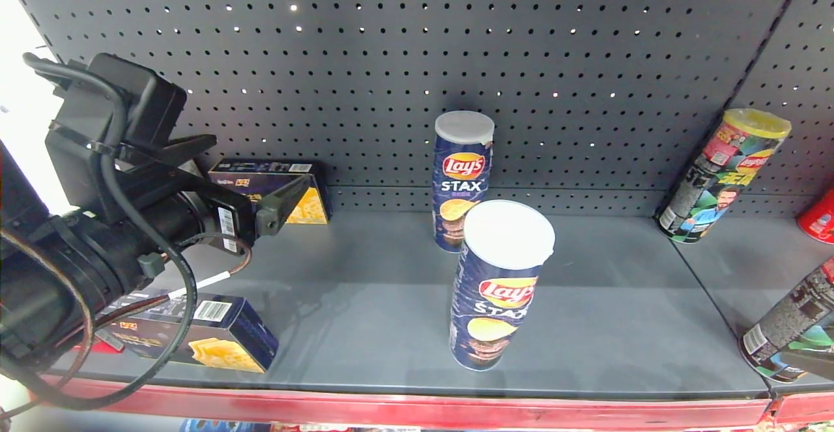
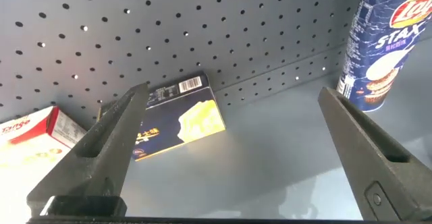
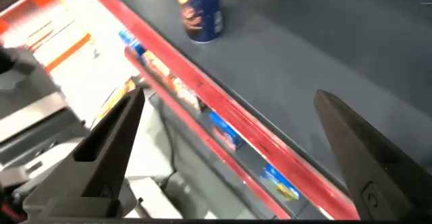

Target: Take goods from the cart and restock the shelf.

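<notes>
Left tool, held wide open and empty, is positioned left of the front chip can; right tool is likewise held open, empty.

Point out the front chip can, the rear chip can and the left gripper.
front chip can (image 1: 496, 294), head view, label
rear chip can (image 1: 461, 181), head view, label
left gripper (image 2: 233, 94), left wrist view, between fingertips

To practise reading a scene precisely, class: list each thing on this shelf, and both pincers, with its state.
Back chip can, upright, lid on.
Front chip can, upright, lid on.
Back box, lying flat.
Front box, lying flat.
Yellow-lidded can, lid on; upright or leaning, cannot tell.
Left pincer, open, empty.
Right pincer, open, empty.
</notes>
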Tool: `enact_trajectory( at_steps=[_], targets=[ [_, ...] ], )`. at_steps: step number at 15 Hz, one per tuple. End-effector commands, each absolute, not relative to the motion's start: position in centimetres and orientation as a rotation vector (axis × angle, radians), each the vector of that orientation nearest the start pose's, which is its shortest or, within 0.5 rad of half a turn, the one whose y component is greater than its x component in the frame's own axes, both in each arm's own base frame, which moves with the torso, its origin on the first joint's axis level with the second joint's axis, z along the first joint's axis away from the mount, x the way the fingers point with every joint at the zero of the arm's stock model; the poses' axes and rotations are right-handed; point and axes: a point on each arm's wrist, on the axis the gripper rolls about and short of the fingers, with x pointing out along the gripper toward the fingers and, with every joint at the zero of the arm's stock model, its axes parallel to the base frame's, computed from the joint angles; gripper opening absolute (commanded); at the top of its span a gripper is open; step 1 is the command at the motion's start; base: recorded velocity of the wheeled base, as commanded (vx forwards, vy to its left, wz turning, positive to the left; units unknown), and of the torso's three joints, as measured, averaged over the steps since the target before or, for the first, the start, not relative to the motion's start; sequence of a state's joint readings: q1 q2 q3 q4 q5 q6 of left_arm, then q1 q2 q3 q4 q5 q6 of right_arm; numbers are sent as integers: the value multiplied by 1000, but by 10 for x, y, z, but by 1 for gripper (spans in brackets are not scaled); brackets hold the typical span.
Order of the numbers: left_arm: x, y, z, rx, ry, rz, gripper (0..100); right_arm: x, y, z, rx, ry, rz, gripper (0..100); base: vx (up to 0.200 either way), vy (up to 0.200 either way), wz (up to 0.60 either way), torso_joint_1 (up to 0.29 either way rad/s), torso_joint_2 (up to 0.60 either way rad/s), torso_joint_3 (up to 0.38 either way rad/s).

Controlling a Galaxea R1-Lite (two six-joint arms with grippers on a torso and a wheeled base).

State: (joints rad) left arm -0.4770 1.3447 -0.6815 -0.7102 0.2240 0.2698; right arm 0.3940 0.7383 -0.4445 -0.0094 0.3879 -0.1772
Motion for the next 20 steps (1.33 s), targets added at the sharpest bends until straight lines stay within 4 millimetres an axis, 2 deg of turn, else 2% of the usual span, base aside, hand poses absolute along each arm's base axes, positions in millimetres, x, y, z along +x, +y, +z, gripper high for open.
enact_trajectory(
  at_steps=[1, 4, 9, 12, 16, 20],
  targets=[
    [197, -96, 249, 253, -77, -244, 100, 87, 62, 187, -194, 338, 876, 100, 0, 0, 0, 0, 0, 0],
    [199, -92, 249, 253, -77, -232, 100, 106, 74, 182, -208, 399, 823, 100, 0, 0, 0, 0, 0, 0],
    [201, -93, 246, 216, -60, -231, 100, 149, 99, 181, -230, 383, 661, 100, 0, 0, 0, 0, 0, 0],
    [209, -93, 240, 217, -62, -220, 100, 168, 113, 186, -236, 391, 656, 100, 0, 0, 0, 0, 0, 0],
    [208, -93, 234, 219, -55, -220, 100, 185, 137, 190, -255, 391, 676, 100, 0, 0, 0, 0, 0, 0],
    [211, -94, 232, 219, -56, -219, 100, 200, 150, 190, -259, 396, 680, 100, 0, 0, 0, 0, 0, 0]
  ],
)
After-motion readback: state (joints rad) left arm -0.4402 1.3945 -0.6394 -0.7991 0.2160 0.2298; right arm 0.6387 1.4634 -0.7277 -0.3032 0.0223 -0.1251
